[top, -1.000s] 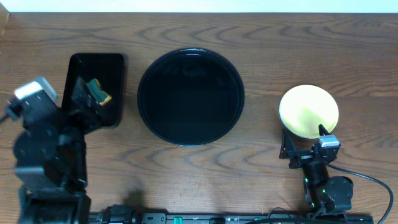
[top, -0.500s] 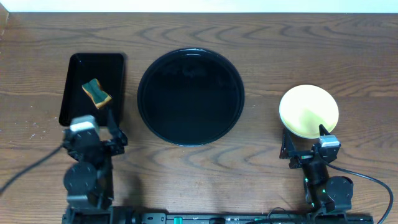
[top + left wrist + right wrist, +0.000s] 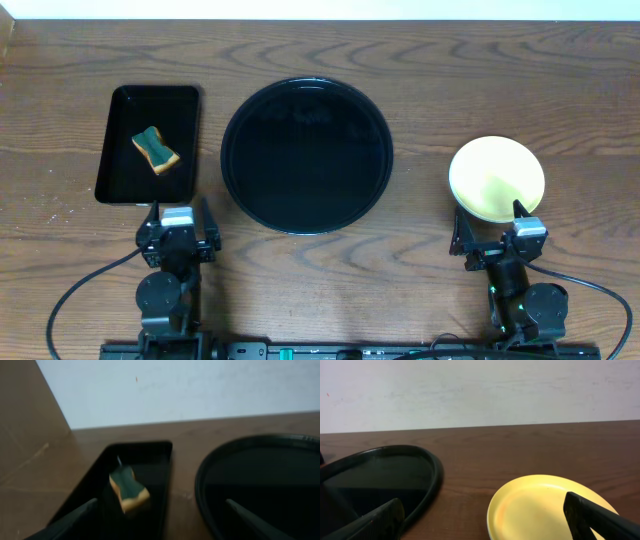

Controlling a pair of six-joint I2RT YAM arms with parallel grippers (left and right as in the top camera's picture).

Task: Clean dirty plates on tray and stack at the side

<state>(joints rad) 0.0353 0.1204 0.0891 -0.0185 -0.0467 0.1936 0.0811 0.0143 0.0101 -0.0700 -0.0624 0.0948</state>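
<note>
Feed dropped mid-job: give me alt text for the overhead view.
A large round black tray sits mid-table with no plates on it. A pale yellow plate lies on the wood to its right, just ahead of the open right gripper. At left, a sponge lies in a rectangular black tray, ahead of the open left gripper.

Both arms sit folded low over their bases, side by side and well apart, each wrist level and aimed straight ahead. The left gripper (image 3: 178,212) faces forward with its jaws spread wide; in its own wrist view the two dark fingers (image 3: 75,517) slant in from the bottom corners. The right gripper (image 3: 488,222) is posed the same way, its jaws even wider and its fingers (image 3: 375,522) low at either side.
</note>
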